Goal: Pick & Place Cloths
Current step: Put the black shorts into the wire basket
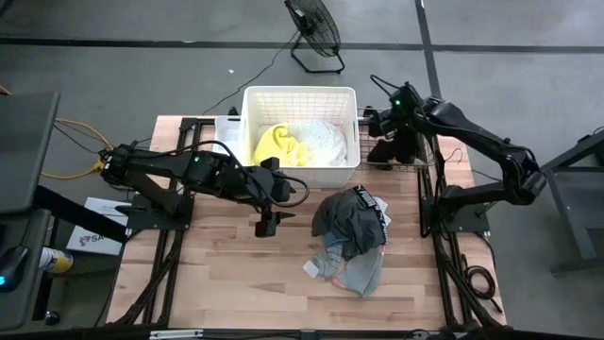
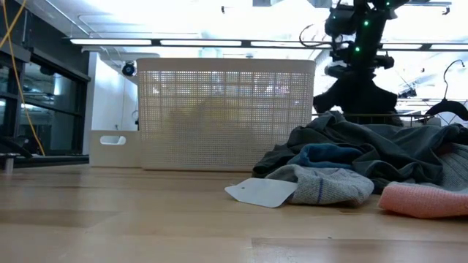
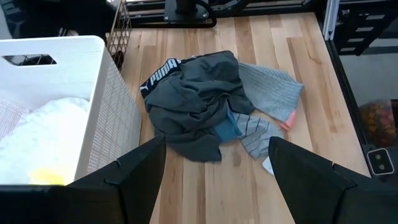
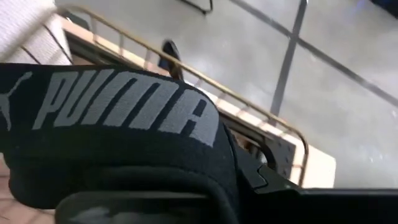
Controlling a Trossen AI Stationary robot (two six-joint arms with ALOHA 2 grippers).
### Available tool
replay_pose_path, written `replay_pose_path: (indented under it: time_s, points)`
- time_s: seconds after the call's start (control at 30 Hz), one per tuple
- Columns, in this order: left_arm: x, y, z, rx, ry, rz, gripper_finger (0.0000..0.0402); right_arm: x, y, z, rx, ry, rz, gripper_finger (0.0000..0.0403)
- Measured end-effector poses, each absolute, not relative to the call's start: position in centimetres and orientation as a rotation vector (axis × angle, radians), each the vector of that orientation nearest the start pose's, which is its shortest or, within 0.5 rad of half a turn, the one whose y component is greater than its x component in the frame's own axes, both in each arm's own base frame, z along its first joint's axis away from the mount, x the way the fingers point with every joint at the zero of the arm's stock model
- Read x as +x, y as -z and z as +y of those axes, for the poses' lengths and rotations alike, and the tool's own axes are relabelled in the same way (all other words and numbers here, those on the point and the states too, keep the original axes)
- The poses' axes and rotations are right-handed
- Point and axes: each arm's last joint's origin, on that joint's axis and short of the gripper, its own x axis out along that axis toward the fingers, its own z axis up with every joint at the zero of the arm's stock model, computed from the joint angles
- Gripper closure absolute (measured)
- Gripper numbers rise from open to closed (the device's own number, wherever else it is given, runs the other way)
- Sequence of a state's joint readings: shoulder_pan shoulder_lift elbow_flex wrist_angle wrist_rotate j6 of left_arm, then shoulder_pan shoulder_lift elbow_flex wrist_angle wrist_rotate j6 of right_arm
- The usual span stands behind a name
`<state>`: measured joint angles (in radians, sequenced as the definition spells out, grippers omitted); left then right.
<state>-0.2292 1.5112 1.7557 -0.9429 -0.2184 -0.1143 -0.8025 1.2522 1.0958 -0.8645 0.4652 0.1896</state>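
A pile of cloths (image 1: 349,236) (image 3: 199,99) lies on the wooden table right of centre, dark grey on top, with blue, grey and pink pieces. A black band lettered PUMA (image 3: 160,71) lies on its far side. The white basket (image 1: 300,92) at the far edge holds a yellow cloth (image 1: 276,146) and a white cloth (image 1: 321,142). My left gripper (image 1: 266,227) (image 3: 217,180) hangs open left of the pile, touching nothing. My right gripper (image 1: 385,149) is raised just right of the basket, shut on a black cloth with a PUMA band (image 4: 124,112). My right gripper has the black cloth's lettered waistband (image 4: 186,143) right before its wrist camera, lifted off the table. The band itself covers the fingers, so the kind of hold does not show. In the low view dark cloth (image 2: 356,95) spreads out below the gripper, above the pile.
A brass wire rack (image 3: 121,31) stands between the basket and the table's right edge. A white tag (image 2: 263,191) and a pink cloth end (image 2: 424,199) lie at the pile's near side. Bare wood (image 1: 217,274) stretches across the near left. A fan (image 1: 314,33) stands on the floor beyond.
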Motion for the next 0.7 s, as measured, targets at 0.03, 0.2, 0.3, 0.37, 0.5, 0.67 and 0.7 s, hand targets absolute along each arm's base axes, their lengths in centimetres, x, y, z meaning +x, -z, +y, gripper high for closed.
replay_pose_path:
  time_s: [0.03,0.2,0.3,0.37,0.5,0.67,0.7]
  points:
    - [29.45,-42.29,-6.23,0.045,-0.028,0.680,0.0122,15.42,-29.49,-18.00,0.340,1.257,0.971,0.0397]
    - [29.44,-42.29,-6.22,0.045,-0.029,0.679,0.0122,15.32,-29.43,-18.00,0.362,1.251,0.972,0.0384]
    - [29.43,-42.27,-6.22,0.046,-0.029,0.682,0.0122,15.45,-29.44,-18.01,0.383,1.227,0.955,0.0375]
    - [29.42,-42.27,-6.23,0.045,-0.028,0.683,0.0122,15.46,-29.45,-18.01,0.386,1.227,0.952,0.0366]
    - [29.42,-42.27,-6.22,0.041,-0.030,0.683,0.0122,15.45,-29.44,-18.01,0.406,1.240,0.938,0.0335]
    - [29.42,-42.27,-6.22,0.041,-0.030,0.683,0.0122,15.45,-29.46,-18.00,0.408,1.242,0.935,0.0275]
    - [29.42,-42.27,-6.22,0.041,-0.030,0.683,0.0122,15.43,-29.50,-17.97,0.407,1.242,0.933,0.0262]
